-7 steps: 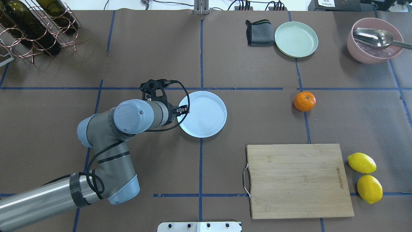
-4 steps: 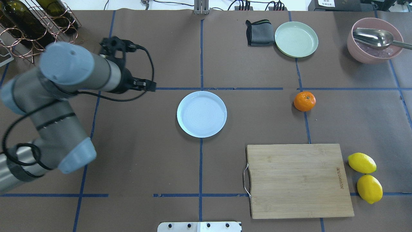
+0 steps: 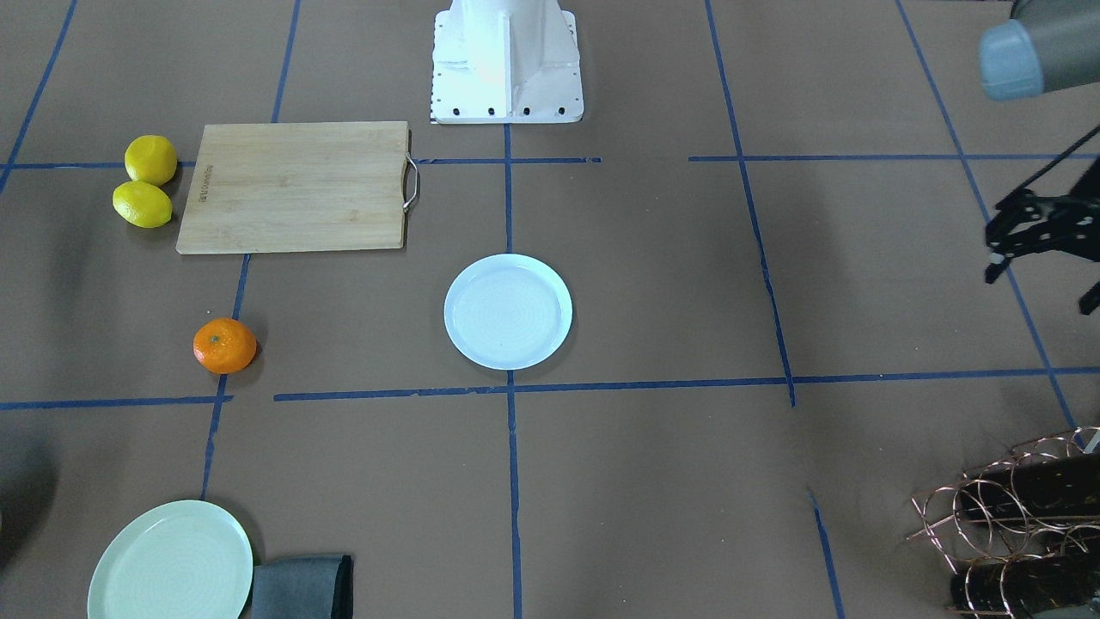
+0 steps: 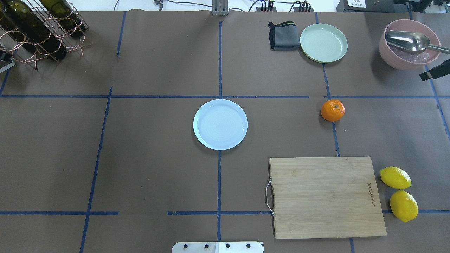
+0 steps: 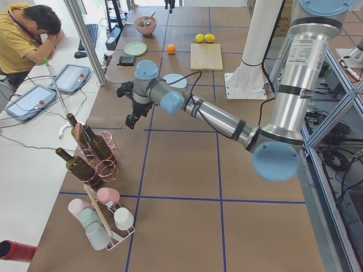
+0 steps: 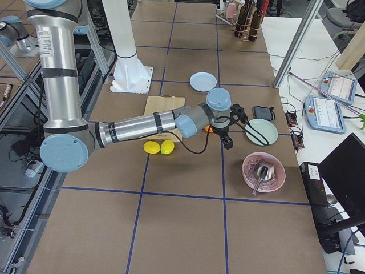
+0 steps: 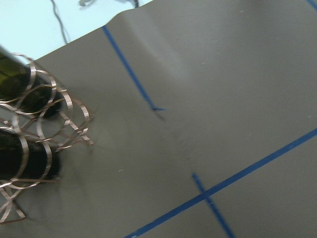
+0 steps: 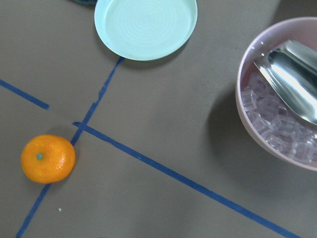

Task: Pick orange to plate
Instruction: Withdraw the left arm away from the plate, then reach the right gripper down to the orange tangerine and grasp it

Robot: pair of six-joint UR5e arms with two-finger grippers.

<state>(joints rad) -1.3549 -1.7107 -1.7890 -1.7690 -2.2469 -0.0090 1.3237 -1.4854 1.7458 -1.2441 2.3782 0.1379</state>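
Pink bowl (image 4: 388, 58), ice (image 8: 277, 129), scoop (image 4: 407, 40); orange (image 4: 332, 110) off plate (image 4: 220, 124)

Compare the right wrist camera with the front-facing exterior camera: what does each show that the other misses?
Only the right wrist view: the pink bowl holding clear ice cubes and a shiny metal scoop.
Only the front-facing view: the round white plate, the bamboo cutting board, two yellow lemons and the copper wire bottle rack.
Both: the small bright-orange fruit, not on any plate, and the pale mint-green plate.
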